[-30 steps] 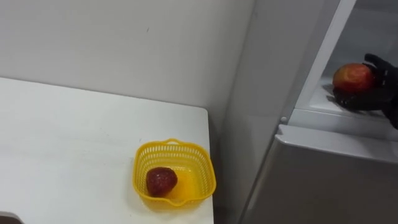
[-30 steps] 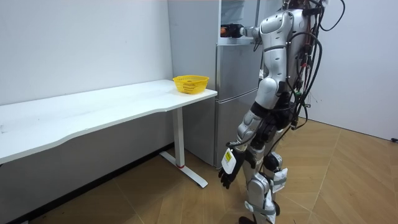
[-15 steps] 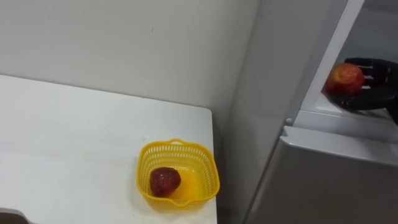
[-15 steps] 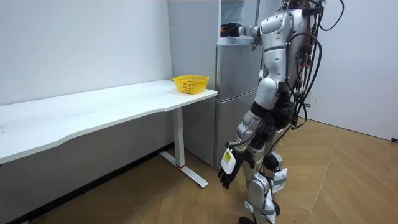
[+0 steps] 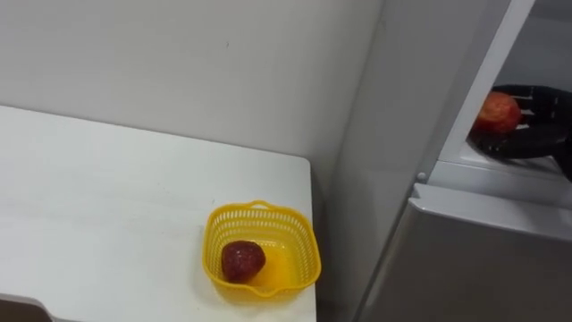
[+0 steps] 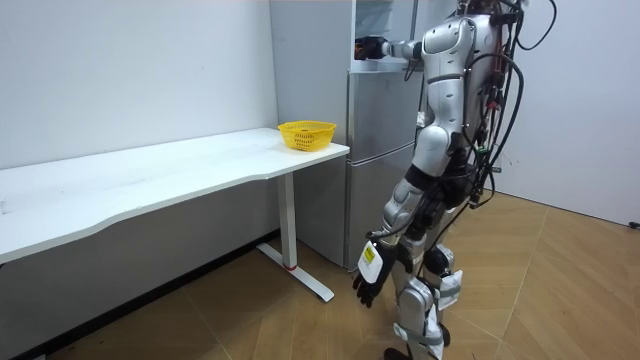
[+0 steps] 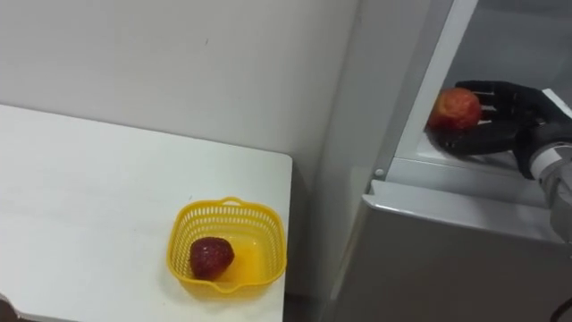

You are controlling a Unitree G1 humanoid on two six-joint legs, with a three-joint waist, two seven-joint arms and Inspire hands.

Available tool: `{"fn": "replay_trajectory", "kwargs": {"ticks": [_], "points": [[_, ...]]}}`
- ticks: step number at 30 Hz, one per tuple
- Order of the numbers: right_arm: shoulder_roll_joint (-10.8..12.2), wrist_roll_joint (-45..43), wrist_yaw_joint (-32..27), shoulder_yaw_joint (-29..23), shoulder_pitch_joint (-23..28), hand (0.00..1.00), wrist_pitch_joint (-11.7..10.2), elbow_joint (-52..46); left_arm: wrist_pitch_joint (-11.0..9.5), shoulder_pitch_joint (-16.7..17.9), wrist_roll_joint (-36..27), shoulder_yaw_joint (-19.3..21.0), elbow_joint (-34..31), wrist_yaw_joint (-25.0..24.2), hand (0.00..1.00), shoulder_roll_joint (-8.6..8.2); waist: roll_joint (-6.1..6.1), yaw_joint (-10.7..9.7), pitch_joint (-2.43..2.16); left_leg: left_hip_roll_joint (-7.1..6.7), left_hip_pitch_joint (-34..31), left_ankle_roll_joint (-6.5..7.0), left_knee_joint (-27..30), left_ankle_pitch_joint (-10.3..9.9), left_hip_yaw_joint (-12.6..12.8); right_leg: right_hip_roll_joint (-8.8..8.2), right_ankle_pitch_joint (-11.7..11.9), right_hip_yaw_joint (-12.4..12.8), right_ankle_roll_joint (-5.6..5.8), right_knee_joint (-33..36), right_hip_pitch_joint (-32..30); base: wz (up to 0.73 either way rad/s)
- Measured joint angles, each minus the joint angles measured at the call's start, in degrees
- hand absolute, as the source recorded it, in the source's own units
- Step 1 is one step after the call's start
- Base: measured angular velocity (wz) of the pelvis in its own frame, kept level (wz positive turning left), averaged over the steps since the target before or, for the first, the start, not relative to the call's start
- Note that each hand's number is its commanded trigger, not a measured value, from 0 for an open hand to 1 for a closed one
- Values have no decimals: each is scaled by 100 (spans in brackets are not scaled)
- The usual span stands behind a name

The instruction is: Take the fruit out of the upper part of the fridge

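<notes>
The robot stands facing the fridge, close to the end of the long white table, with its right arm lifted and reaching into the open upper compartment. The right hand lies just above the white shelf there, its fingers spread and nearly straight, thumb lower down, closing round a fruit. The round red-orange fruit sits at the tips of that hand, touching or all but touching the fingers, between them and the thumb, on the side nearer the compartment's open front edge. Whether it rests on the shelf or on the hand I cannot tell. Well below that hand and off to its left, a yellow basket stands on the table's corner next to the fridge, with a dark red fruit lying inside it. The left hand hangs down beside the robot's leg, far below the raised one, fingers loose and holding nothing.
</notes>
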Motion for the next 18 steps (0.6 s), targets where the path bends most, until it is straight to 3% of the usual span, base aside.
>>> {"fn": "replay_trajectory", "kwargs": {"ticks": [14, 18], "points": [[5, 146, -194, 7, 16, 100, -17, -112, -117, -21, -34, -56, -7, 254, 0, 3, 54, -39, 13, -2, 9, -1, -1, -1, -4, -1, 2, -14, -3, -5, -13, 0], [19, 114, -425, -2, 281, 100, -1, -685, -93, -12, -38, -54, -7, 327, 0, 3, 65, -114, 9, -3, 3, -1, -2, -1, 10, -1, 2, -10, -3, -14, -19, 0]]}}
